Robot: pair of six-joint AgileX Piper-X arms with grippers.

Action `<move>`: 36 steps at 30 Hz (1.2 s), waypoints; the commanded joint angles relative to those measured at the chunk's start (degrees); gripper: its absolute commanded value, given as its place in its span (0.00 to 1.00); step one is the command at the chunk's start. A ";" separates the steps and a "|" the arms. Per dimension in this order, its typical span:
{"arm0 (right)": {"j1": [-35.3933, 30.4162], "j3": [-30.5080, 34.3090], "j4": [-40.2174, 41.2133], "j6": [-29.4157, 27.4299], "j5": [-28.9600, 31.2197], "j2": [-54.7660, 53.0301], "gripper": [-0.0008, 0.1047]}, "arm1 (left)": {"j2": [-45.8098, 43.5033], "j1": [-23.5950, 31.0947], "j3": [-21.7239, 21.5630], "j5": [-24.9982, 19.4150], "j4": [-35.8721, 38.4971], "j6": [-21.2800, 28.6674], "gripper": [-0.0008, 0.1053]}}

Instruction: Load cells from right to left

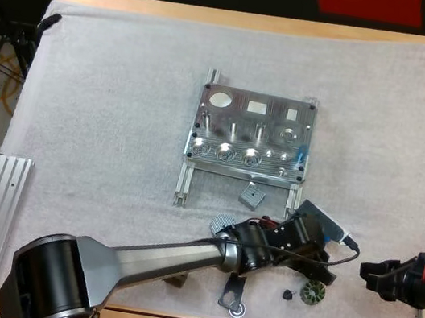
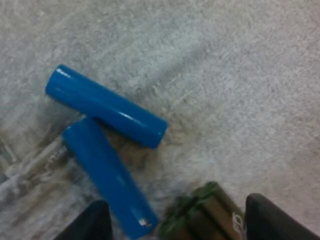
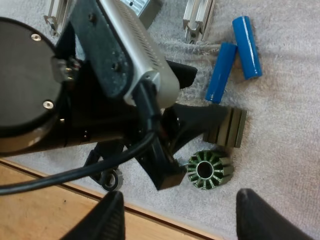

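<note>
Your left pincer (image 2: 180, 222) hangs spread and empty over two cells (image 2: 107, 106) (right pincer (image 3: 180, 215) likewise gapes, empty).

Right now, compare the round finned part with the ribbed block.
The round finned part is a ring with a centre hole and radial fins; the ribbed block is rectangular with parallel ridges. The finned part lies nearer the table edge, the block nearer the blue cylinders. Both are dark.
</note>
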 commanded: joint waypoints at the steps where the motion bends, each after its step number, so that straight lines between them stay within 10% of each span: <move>1: -0.26 0.01 0.37 -0.24 0.07 -0.29 0.48 | 0.18 -0.01 -0.38 -2.62 1.49 -0.29 0.54; 36: -0.13 0.01 0.37 -0.24 -0.39 -1.43 0.48 | 5.53 1.99 -0.49 -0.56 -1.24 -7.87 0.51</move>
